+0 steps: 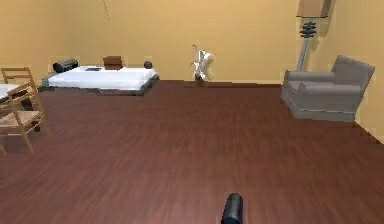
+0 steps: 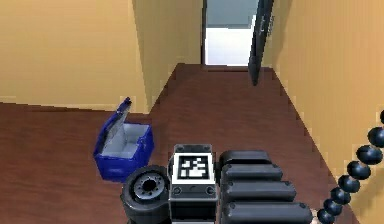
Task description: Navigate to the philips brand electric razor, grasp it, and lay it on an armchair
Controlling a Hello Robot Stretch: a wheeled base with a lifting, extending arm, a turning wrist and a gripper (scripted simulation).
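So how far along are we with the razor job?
Done: nothing I can confirm; the dark items on the low bed are too small to name. In hand: the end effector sits tucked low, its far end unclear, so I cannot tell whether it holds anything. Left: likely grasping the razor, then laying it on the grey armchair.

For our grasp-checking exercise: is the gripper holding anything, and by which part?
It cannot be told. The gripper sits low in the arm side view, left of the white marker square, but its finger end cannot be made out.
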